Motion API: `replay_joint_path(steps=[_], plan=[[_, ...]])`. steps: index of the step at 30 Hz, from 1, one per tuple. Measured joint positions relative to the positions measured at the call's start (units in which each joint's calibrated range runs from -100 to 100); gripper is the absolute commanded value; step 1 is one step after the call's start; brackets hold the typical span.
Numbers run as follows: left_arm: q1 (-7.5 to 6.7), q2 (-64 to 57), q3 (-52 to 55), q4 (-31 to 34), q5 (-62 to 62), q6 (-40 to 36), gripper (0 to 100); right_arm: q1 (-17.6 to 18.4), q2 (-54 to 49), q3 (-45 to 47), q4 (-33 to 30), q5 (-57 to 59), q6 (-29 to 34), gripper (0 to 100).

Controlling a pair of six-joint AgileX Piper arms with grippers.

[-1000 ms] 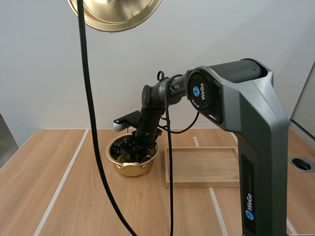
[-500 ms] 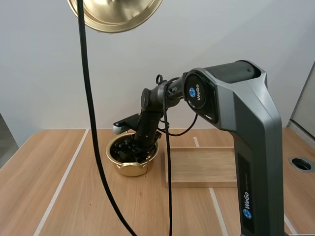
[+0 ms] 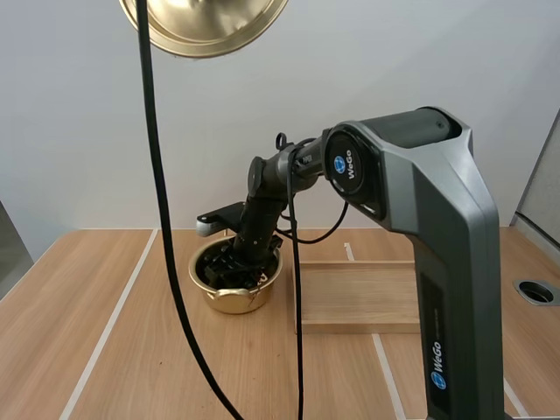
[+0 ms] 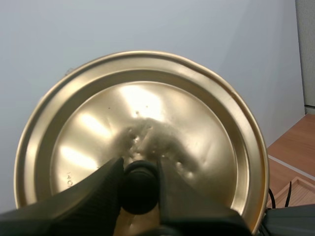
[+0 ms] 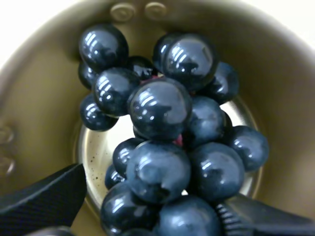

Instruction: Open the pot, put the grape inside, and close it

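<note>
The gold pot (image 3: 229, 299) stands open on the table left of the wooden tray. My right gripper (image 3: 234, 262) reaches down into it, open around the bunch of dark grapes (image 5: 167, 142). In the right wrist view the bunch lies inside the pot (image 5: 275, 73), its near end between my two fingers (image 5: 44, 201), and its far grapes are down by the shiny bottom. The gold lid (image 3: 206, 22) hangs high above the table. My left gripper (image 4: 140, 189) is shut on the lid's black knob, below the lid's (image 4: 142, 123) shiny face.
A shallow wooden tray (image 3: 359, 297) lies right of the pot, almost against it. The right arm's grey body (image 3: 437, 262) rises near the table's front right. A round hole (image 3: 536, 292) sits in the table at the far right.
The right arm has swung a little to the left and its gripper has opened wider around the grapes in the pot. The lid overhead has not moved.
</note>
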Motion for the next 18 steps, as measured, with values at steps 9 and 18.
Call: replay_joint_path(steps=[9,18], plan=[[0.00,0.00,0.00,0.12,0.06,0.00,0,0.04,-2.86,-2.04,-0.24,1.15,0.00,100],[0.00,0.00,0.00,0.12,0.06,0.00,0,0.04,-9.31,-3.28,0.10,0.64,0.00,100]])
